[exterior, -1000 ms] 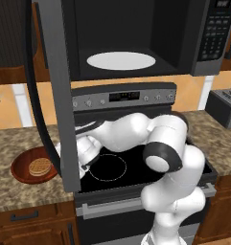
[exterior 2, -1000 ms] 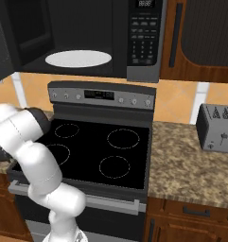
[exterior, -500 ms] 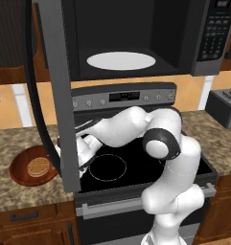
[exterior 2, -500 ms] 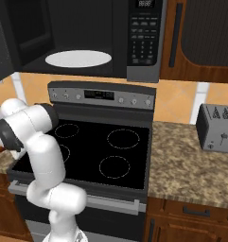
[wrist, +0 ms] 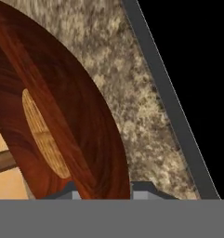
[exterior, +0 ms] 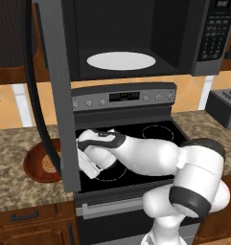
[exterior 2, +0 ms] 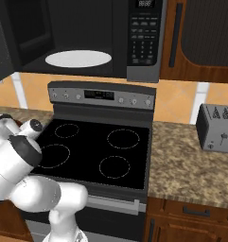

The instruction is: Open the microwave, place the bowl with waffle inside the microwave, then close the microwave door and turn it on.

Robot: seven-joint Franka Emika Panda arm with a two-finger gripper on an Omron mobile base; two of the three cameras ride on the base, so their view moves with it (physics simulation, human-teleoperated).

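Claw [wrist: 103, 188] is closed down narrow on the near rim of the bowl [wrist: 76, 116]: in your hand view the two tips sit either side of the rim wall, so you're holding the bowl by its edge. From the left base view the hand itself is tucked behind the microwave door [exterior: 57, 95], so I can't confirm the pinch from there.

Bowl [exterior: 40, 162] is held above the tabletop [exterior: 21, 191] left of the stove [exterior: 136, 139], near the stove-side edge, waffle [wrist: 43, 135] lying in it.

Handling, my read: the bowl looks like rigid wood, light, smooth finish. A one-sided rim pinch will let it pivot and droop, so keep it level or the loose waffle slides out. If the grip feels shallow, take the rim deeper before lifting higher.

Door hangs open directly over the bowl's spot; watch the wrist against its lower edge as you lift.

Farther back and up, the microwave [exterior: 136, 43] cavity is open with the white turntable [exterior: 121, 61] bare, so that's your drop target. Toaster [exterior 2: 217, 127] is well off on the right tabletop
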